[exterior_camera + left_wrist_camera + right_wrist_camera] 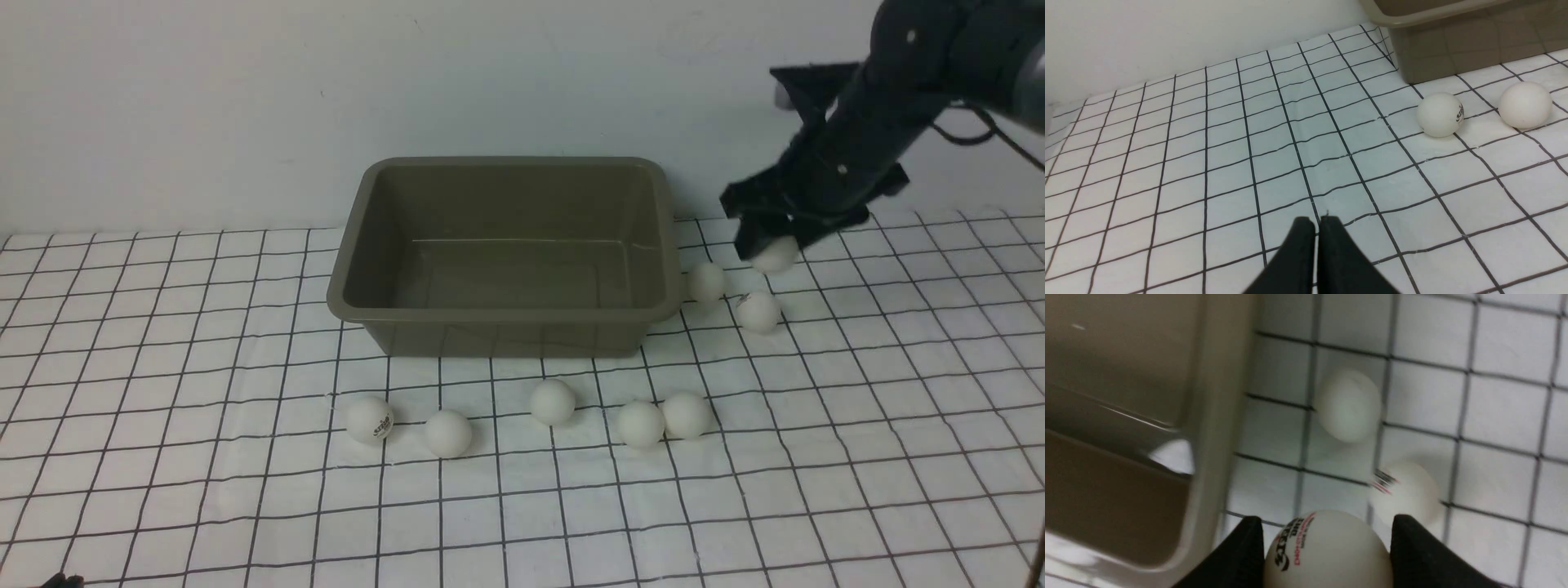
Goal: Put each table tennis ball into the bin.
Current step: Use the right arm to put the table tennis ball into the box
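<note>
A: Status?
B: Right gripper [767, 245] clamps one table tennis ball [775, 256], just right of the bin [506, 161].
A: Procedure: carry it left until centred over the bin, then release low to limit bounce.

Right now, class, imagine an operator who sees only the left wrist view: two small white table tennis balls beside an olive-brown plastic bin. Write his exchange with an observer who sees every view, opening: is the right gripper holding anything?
Observer: Yes. The right gripper is shut on a white table tennis ball with a printed logo.
Operator: How many lie on the white checked cloth?
Observer: Seven balls: five before the olive-brown plastic bin, two off its right end.
Operator: Any inside it?
Observer: None; the bin is empty.
</note>
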Action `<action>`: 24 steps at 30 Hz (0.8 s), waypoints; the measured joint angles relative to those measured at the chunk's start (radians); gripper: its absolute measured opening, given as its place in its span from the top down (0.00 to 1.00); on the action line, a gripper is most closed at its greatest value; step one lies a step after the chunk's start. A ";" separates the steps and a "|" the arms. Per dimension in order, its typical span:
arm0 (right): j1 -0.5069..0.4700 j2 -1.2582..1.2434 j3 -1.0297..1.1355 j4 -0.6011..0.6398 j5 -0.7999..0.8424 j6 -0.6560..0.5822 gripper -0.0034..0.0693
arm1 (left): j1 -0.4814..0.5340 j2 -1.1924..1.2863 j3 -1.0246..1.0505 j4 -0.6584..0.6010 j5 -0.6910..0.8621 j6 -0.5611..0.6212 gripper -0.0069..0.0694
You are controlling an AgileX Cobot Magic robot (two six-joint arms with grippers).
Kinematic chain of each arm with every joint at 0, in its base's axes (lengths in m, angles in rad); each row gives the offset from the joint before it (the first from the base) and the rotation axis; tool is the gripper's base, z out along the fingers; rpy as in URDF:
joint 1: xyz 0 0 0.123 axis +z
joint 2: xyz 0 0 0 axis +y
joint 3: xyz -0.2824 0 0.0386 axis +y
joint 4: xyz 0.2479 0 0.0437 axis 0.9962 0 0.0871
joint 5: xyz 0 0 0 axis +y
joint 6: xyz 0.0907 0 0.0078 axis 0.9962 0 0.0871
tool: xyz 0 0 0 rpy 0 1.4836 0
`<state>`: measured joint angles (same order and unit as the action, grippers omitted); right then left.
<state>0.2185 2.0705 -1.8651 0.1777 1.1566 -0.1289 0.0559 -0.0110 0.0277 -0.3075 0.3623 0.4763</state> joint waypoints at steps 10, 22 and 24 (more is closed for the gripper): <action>0.202 0.042 -0.142 0.025 -0.071 -0.032 0.46 | 0.000 0.000 0.000 0.000 0.000 0.000 0.91; 0.230 0.153 -0.143 0.075 -0.114 -0.003 0.30 | -0.001 0.000 0.000 0.000 0.000 0.000 0.91; 0.233 0.153 -0.158 0.076 -0.107 0.003 0.26 | -0.001 0.000 0.000 0.000 0.000 0.000 0.91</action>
<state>0.4515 2.2235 -2.0233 0.2538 1.0492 -0.1255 0.0551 -0.0110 0.0277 -0.3075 0.3623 0.4763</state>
